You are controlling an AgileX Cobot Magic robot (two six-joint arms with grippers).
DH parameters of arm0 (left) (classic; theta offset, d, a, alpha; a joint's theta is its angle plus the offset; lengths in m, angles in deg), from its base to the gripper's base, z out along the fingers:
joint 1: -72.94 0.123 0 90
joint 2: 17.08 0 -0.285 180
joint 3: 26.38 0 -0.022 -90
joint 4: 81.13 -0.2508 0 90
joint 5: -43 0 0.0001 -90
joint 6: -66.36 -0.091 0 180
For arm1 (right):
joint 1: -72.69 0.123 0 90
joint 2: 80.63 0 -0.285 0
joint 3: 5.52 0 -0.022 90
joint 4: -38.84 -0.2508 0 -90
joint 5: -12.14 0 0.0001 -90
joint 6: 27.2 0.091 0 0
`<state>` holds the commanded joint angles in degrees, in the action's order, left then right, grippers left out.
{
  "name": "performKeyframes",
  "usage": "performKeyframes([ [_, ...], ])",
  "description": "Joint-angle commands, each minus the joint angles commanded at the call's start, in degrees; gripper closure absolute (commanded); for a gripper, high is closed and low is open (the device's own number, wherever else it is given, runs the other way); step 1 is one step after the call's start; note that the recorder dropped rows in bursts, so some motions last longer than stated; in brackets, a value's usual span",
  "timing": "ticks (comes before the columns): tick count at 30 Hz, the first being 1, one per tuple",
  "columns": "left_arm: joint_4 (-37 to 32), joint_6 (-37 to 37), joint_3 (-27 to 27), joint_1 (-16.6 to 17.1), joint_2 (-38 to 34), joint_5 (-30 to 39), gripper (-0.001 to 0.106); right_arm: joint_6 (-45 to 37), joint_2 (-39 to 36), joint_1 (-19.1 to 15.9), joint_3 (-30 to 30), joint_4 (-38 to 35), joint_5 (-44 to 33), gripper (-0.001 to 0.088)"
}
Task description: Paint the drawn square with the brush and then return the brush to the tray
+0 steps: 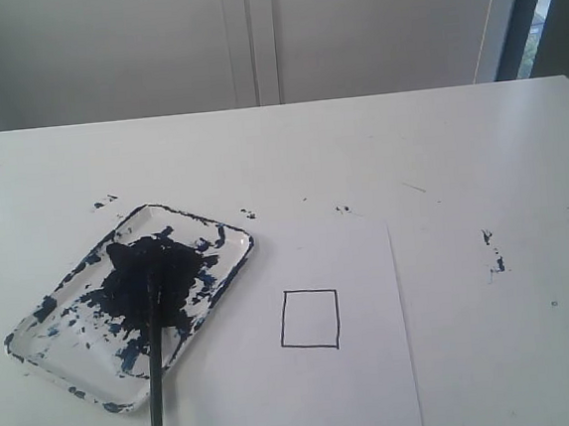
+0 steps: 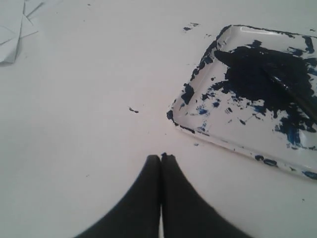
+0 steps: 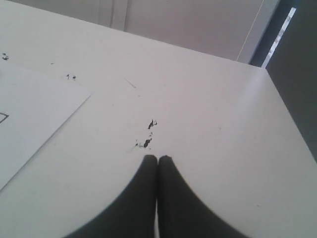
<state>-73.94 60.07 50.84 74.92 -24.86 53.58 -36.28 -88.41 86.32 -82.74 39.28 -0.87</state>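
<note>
Tray sits on the white table and serves as the reference for all positions. Its floor is heavily smeared, with a dense blue-black paint blob near its middle. The brush lies with its bristle end buried in that blob. Its black handle crosses the tray's near rim and overhangs the table, running out of the exterior view at the lower edge. The brush's long axis runs near-to-far in that view, leaning only slightly, and skewed to the tray's own sides. The tip points away from the camera, into the tray's middle. A white paper sheet lies just to the right of the tray; whether the two touch cannot be told. The drawn square is on this sheet, right of the tray and apart from it, a thin black outline with a white inside. The left gripper has its two dark fingers pressed together with nothing between them, over bare table just off one corner of the tray. The right gripper is likewise closed and empty. It is over the table beyond the sheet's far side from the tray, near a few dark paint specks.
</note>
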Motion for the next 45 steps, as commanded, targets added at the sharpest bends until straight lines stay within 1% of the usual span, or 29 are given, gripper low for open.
performKeyframes([
  [1,0.0,0.0,0.0,0.0,0.0,-2.2,0.105,0.1,0.0,0.0,0.0,0.0,3.8,0.0868],
  [3,0.0,0.0,0.0,0.0,0.0,-5.5,0.105,0.1,0.0,0.0,0.0,0.0,6.4,0.0868],
  [5,0.0,0.0,0.0,0.0,0.0,-7.2,0.105,0.1,0.0,0.0,0.0,0.0,6.4,0.0868],
  [15,0.0,0.0,0.0,0.0,0.0,-7.3,0.105,0.1,0.0,0.0,0.0,-0.1,6.4,0.0868],
  [20,0.1,0.3,0.0,0.0,0.0,-11.2,0.105,0.1,0.0,0.0,0.0,-0.4,9.1,0.0868],
  [23,3.1,4.5,0.0,0.0,0.0,-13.2,0.105,0.3,0.0,0.0,0.0,-0.4,12.1,0.0868],
  [25,3.4,8.4,0.0,0.0,0.0,-15.1,0.105,0.7,0.0,0.0,0.0,-1.0,14.3,0.0868],
  [27,3.4,11.8,0.0,0.0,0.0,-17.0,0.105,4.7,0.0,0.0,0.0,-1.2,16.9,0.0868],
  [30,3.4,14.6,0.0,0.0,0.0,-20.8,0.105,14.7,0.0,0.0,0.0,-1.2,21.8,0.0868],
  [33,3.4,17.8,0.0,0.0,0.0,-24.1,0.105,25.0,0.0,0.0,0.0,-1.2,24.2,0.0868],
  [34,3.4,19.5,0.0,0.0,0.0,-24.2,0.105,26.0,0.0,0.0,0.0,-1.2,25.1,0.0868],
  [36,3.4,22.8,-0.9,0.0,0.0,-22.3,0.105,27.5,0.0,0.0,0.0,-1.2,27.1,0.0868],
  [37,2.8,23.4,-2.3,0.0,0.0,-19.4,0.105,28.9,0.0,0.0,0.0,-1.2,27.3,0.0868],
  [39,1.6,22.5,-5.3,0.0,0.0,-12.1,0.105,30.9,0.0,0.0,0.4,0.1,26.6,0.0868],
  [40,1.0,21.1,-7.0,0.0,0.0,-9.1,0.105,31.5,0.0,0.0,1.5,1.1,26.0,0.0868],
  [42,0.7,19.3,-10.0,0.0,0.0,-5.5,0.105,32.9,0.0,0.1,4.4,4.0,23.4,0.0868],
  [43,0.8,19.3,-11.3,0.0,0.0,-4.6,0.105,33.6,0.0,0.1,5.7,5.4,22.0,0.0868],
  [45,0.8,19.1,-13.7,0.0,-1.0,-3.3,0.105,33.9,0.0,0.1,9.0,5.9,18.2,0.0868],
])
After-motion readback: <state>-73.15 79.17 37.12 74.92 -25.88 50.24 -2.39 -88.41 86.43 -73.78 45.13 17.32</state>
